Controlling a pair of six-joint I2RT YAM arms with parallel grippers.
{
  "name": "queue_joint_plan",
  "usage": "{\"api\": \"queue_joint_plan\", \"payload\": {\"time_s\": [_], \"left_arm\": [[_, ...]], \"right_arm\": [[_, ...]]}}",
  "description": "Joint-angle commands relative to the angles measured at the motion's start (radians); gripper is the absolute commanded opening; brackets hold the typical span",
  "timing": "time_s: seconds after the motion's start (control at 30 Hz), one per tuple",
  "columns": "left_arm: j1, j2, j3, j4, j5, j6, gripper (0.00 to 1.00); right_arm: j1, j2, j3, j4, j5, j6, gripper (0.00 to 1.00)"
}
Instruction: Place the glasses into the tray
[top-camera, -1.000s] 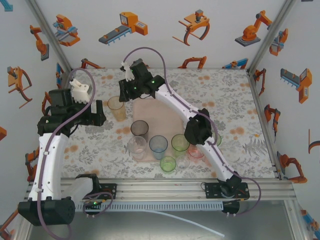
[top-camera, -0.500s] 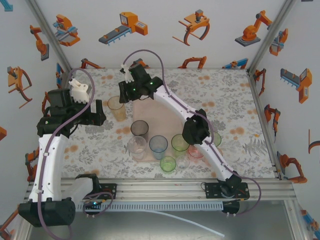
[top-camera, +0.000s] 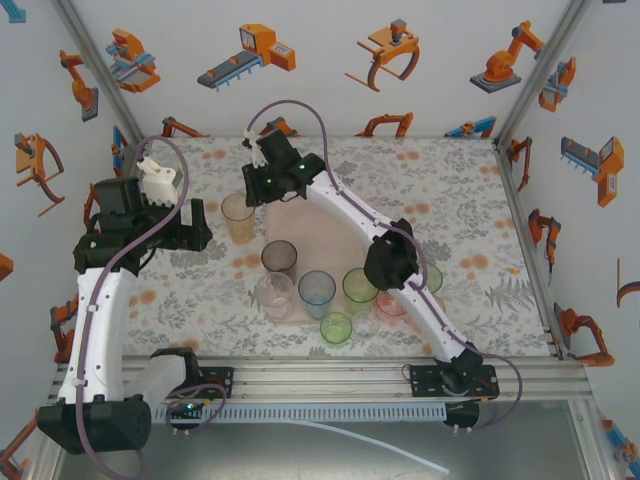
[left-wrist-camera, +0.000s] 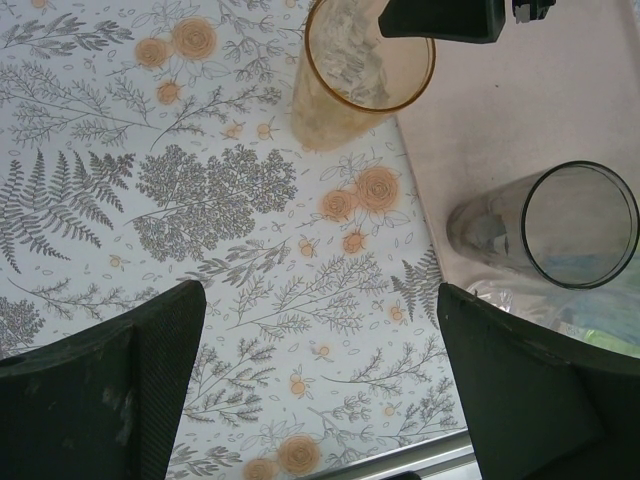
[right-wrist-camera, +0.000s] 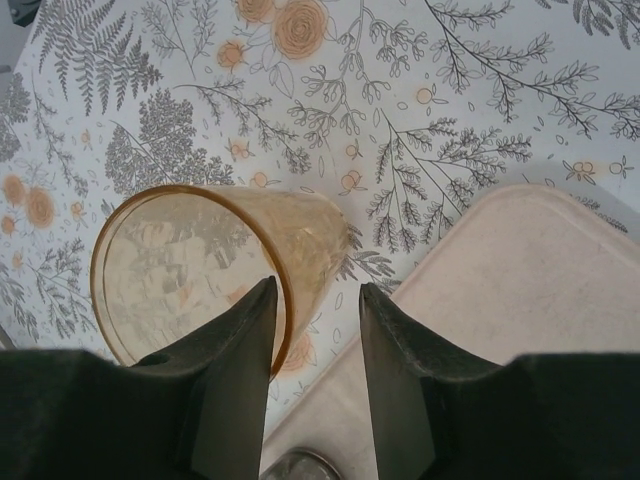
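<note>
Two pincers work at the far left part of the floral surface. The right pincer sits at the far left corner of the pale pink tray, its fingers part-way apart and astride the wall of the orange glass. In the right wrist view one finger lies over the mouth of this glass, against the rim. The other finger stands outside the wall with a visible gap, so the glass is not clamped. The orange glass stands upright on the surface, just beside the tray's corner and not on the tray. The left pincer hovers just left of the orange glass, its fingers wide apart with nothing but the surface between them. The smoky glass stands upright on the tray near its left edge. Nearer, the clear glass, the blue glass and the green glass stand in a row along the tray's near edge; whether each base rests on the tray cannot be told. The second green glass stands nearest of all. The pink glass is partly hidden behind the right arm.
</note>
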Motion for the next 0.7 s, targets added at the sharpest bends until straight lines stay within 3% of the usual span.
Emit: {"api": "queue_joint_plan", "payload": {"time_s": [0.0,0.67], "left_arm": [[0.005,-0.010,-0.015,0.017,0.021,-0.008,0.89],[0.013,-0.011,-0.023,0.023,0.021,-0.008,0.90]], "right_arm": [[0.004,0.003,0.030,-0.030,0.020,-0.015,0.38],[0.004,-0.006,0.024,-0.052,0.021,-0.022,0.16]]}}
